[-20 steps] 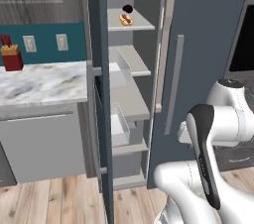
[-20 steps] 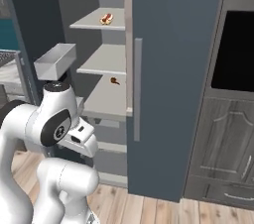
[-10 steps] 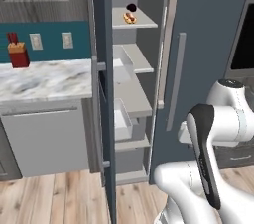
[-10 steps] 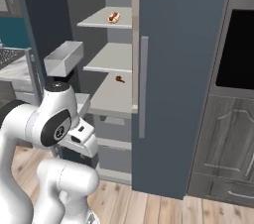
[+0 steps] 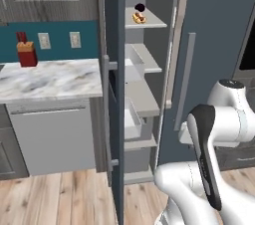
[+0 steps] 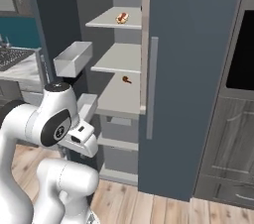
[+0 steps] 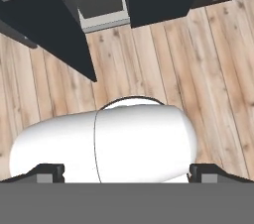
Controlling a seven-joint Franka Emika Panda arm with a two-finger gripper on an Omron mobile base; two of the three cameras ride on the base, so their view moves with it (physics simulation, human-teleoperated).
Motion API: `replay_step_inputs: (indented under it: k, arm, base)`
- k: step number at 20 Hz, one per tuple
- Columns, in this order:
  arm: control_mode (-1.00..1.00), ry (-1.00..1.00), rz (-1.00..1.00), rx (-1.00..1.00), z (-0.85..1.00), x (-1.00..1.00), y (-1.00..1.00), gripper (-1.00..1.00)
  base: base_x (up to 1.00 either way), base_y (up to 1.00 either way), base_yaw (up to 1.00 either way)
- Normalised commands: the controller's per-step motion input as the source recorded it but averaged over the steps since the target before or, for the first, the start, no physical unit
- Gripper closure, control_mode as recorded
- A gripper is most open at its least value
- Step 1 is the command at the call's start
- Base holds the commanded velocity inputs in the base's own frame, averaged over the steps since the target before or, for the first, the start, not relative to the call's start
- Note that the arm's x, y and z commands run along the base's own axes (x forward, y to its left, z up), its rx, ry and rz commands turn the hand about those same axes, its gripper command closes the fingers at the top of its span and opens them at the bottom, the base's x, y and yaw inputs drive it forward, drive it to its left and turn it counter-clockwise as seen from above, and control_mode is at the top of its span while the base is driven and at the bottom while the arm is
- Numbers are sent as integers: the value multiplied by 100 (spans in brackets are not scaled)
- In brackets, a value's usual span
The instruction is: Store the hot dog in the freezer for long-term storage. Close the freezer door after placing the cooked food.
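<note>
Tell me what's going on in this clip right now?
The hot dog already lies on an upper shelf of the freezer, beside a small dark round item. The freezer door stands open, so closing it remains. The arm is folded low by the base, holding nothing; the gripper points down at the wood floor, fingertips wide apart.

Freezer door [image 5: 113, 94] seen edge-on, front panel hidden. Small dark item [image 6: 126, 80] on middle shelf too small to identify. End effector [image 7: 126, 172] fingertips barely visible, jaw gap unclear.
</note>
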Motion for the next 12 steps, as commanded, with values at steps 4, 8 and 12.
replay_step_inputs:
  k: [4, 8, 12]
  arm:
    - [100, 0, 0, 0, 0, 0, 0, -100]
    - [100, 0, 0, 0, 0, 0, 0, -100]
    - [100, 0, 0, 0, 0, 0, 0, -100]
  base:
    - [0, 39, 0]
    - [0, 34, 0]
    - [0, 21, 0]
